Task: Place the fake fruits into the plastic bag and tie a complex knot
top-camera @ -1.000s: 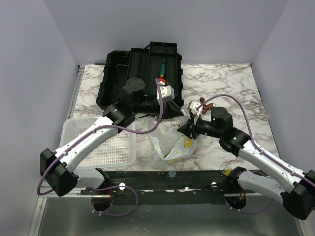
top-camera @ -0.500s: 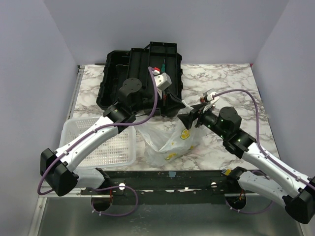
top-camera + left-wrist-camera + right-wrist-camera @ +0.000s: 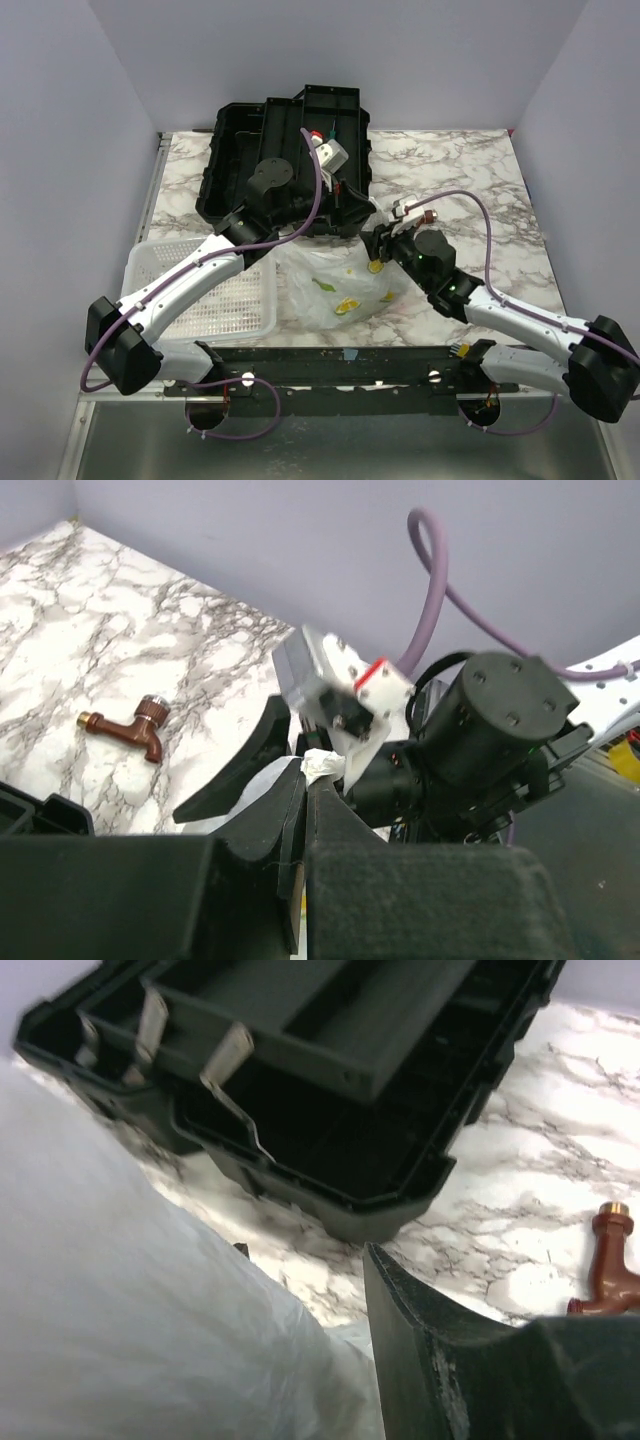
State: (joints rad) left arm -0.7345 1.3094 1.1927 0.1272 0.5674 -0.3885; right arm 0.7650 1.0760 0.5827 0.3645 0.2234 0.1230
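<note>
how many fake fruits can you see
2 for sure, both showing through the plastic bag: a green fruit near its middle and a yellow-green fruit just nearer the arm bases. A yellow patch at its right edge may be a third or print; others may be hidden.

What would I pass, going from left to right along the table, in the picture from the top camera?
White basket → plastic bag → little brown tap.
</note>
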